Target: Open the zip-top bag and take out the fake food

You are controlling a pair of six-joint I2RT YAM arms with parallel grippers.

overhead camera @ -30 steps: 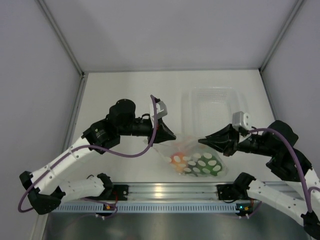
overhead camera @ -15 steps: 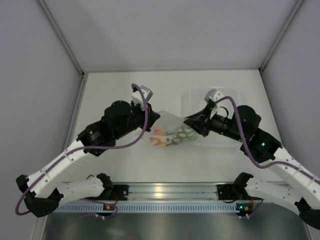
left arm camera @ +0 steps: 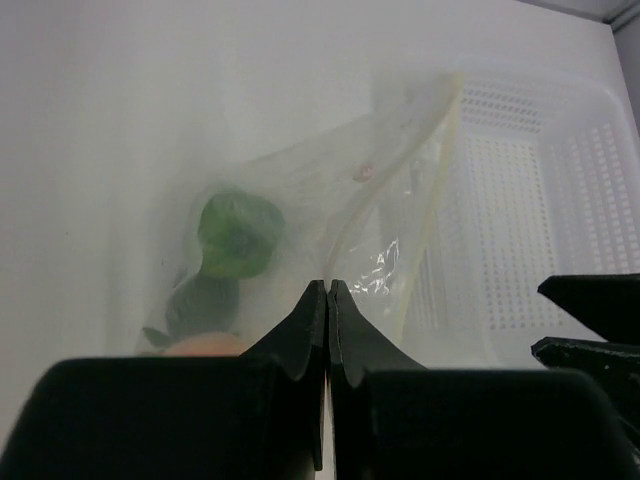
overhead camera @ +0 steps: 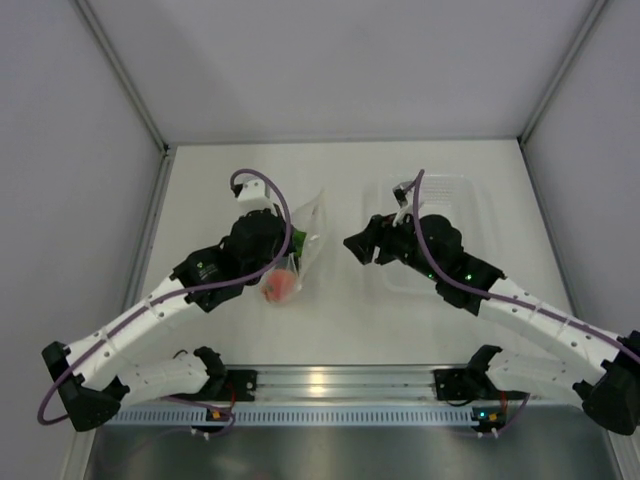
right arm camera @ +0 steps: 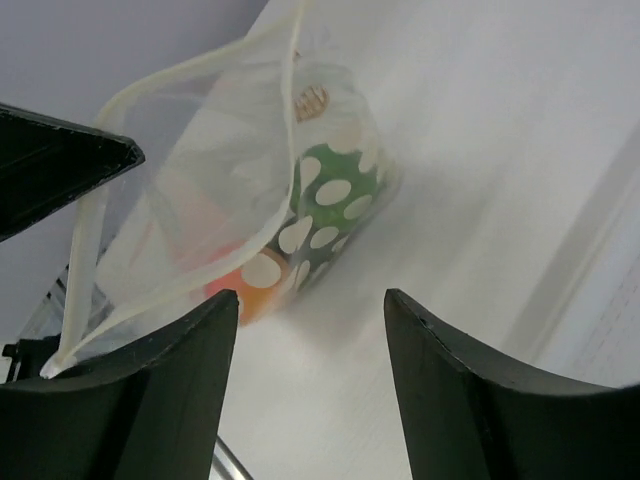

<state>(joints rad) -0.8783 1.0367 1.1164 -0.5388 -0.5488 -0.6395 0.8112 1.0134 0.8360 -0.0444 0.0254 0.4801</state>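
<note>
Tightly, left claw (left arm camera: 327,287) pinches zip-top bag (left arm camera: 322,190).

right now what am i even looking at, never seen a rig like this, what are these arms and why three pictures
These are two robot arms bolted side by side at the near edge of a white table. The wide picture comes from a camera above and behind them. The other two come from a small camera on each wrist, looking forward along that arm. The left arm's fingers are shut, pinching the film of a clear zip-top bag; a green pepper toy shows through it. The right arm's fingers are spread open, apart from the bag and holding nothing. A clear tray sits on the table beside the bag.
</note>
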